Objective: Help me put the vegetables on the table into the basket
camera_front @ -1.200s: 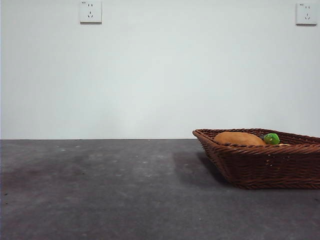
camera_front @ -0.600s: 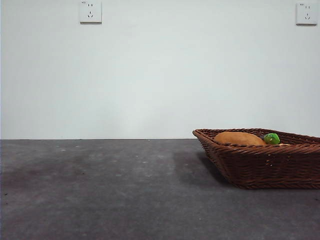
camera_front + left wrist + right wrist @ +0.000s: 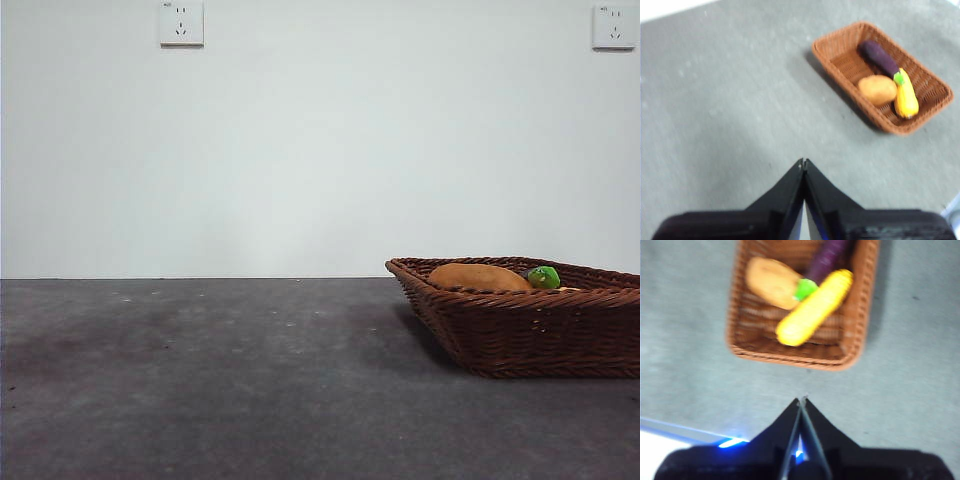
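All three vegetables lie inside the brown woven basket (image 3: pixel 530 330) (image 3: pixel 840 57) (image 3: pixel 860 310) at the right of the table (image 3: pixel 200 380). The brown potato (image 3: pixel 478 277) (image 3: pixel 877 89) (image 3: pixel 771 282) rests beside the yellow vegetable (image 3: pixel 906 96) (image 3: pixel 815 307). The purple eggplant (image 3: pixel 879 56) (image 3: pixel 827 257) lies along them, its green cap (image 3: pixel 544 277) (image 3: pixel 805 289) showing over the rim. My left gripper (image 3: pixel 803 162) is shut and empty, high above bare table, well away from the basket. My right gripper (image 3: pixel 802 400) is shut and empty, raised off the basket's short end.
A white wall with two sockets (image 3: pixel 181 22) (image 3: pixel 612 26) stands behind the table. Dark grey tabletop stretches left of the basket. A blue-lit table edge (image 3: pixel 685 432) shows in the right wrist view.
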`<move>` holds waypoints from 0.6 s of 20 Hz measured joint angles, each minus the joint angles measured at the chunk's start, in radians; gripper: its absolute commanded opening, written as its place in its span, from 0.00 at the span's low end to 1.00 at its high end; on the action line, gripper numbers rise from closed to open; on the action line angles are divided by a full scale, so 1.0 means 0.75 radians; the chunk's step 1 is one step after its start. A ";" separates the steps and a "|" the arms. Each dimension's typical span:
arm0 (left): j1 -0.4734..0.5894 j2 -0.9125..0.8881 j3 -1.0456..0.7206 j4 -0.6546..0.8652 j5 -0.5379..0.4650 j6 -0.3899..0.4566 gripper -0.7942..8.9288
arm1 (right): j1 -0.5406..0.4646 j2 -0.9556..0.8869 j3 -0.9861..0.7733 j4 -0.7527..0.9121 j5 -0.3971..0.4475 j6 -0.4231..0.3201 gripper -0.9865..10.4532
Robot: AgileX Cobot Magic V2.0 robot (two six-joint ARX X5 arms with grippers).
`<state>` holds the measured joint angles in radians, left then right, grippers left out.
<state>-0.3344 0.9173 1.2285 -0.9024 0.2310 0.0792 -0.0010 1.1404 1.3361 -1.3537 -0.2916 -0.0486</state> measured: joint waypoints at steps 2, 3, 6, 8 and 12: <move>-0.001 -0.001 0.000 0.059 -0.005 0.001 0.08 | -0.001 0.041 0.000 0.003 0.048 -0.001 0.09; -0.002 -0.007 0.000 0.080 -0.016 0.001 0.08 | 0.000 0.058 0.000 0.037 0.067 -0.001 0.09; 0.058 -0.078 0.000 0.156 -0.189 0.051 0.08 | -0.001 0.095 0.000 0.180 0.102 -0.001 0.09; 0.137 -0.152 -0.002 0.207 -0.229 0.116 0.08 | 0.000 0.104 0.000 0.296 0.110 -0.001 0.09; 0.328 -0.398 -0.205 0.469 -0.226 0.199 0.08 | 0.000 0.107 0.000 0.530 0.112 -0.002 0.09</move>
<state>-0.0883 0.6186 1.0748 -0.5503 0.0612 0.2283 -0.0010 1.2205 1.3361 -0.9562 -0.2073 -0.0498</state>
